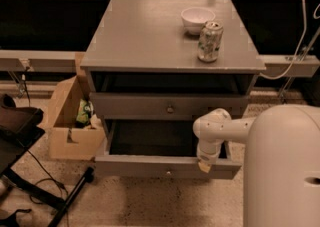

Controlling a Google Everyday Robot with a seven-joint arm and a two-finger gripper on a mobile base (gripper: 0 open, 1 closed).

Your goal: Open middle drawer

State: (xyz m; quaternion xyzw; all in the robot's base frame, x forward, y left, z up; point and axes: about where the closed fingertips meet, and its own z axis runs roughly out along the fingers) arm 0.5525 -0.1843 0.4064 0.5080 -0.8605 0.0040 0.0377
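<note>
Standing pulled well out nearward, the middle drawer [145, 166] looks essentially open; the hand [204, 165] rests at its front's right end, grip impossible to tell.

dim room, speckled floor

grey cabinet [145, 31] on a speckled floor [150, 203], dark panels [45, 21] and a pale rail [40, 61] behind it. open cardboard box [62, 138] just beside its left side, black stand leg [70, 198] lower left, white cable [301, 26] hanging right. warm, low light.
</note>
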